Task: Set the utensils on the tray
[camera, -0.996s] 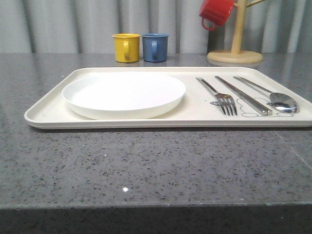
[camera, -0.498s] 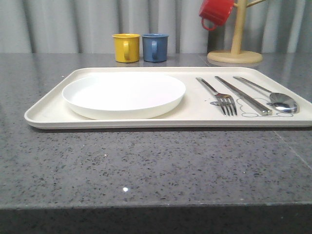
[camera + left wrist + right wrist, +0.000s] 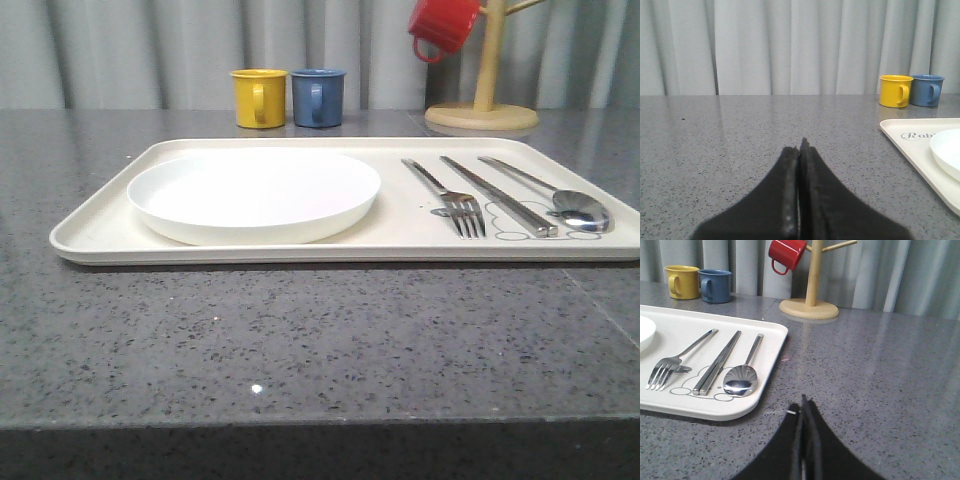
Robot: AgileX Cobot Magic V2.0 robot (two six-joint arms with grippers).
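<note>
The cream tray (image 3: pixel 100 235) lies across the grey table. On its left half sits the round white plate (image 3: pixel 255 192). On its right half lie the steel fork (image 3: pixel 452 195), the chopsticks (image 3: pixel 500 195) and the spoon (image 3: pixel 570 205), side by side. The right wrist view shows the fork (image 3: pixel 677 360), chopsticks (image 3: pixel 720 362) and spoon (image 3: pixel 742 377) on the tray (image 3: pixel 772 347). My right gripper (image 3: pixel 802 402) is shut and empty over bare table beside the tray's edge. My left gripper (image 3: pixel 799 145) is shut and empty over bare table, off the tray's (image 3: pixel 910 145) other side.
A yellow mug (image 3: pixel 258 97) and a blue mug (image 3: pixel 318 96) stand behind the tray. A wooden mug tree (image 3: pixel 485 100) with a red mug (image 3: pixel 442 25) hanging on it stands at the back right. Grey curtains close off the back.
</note>
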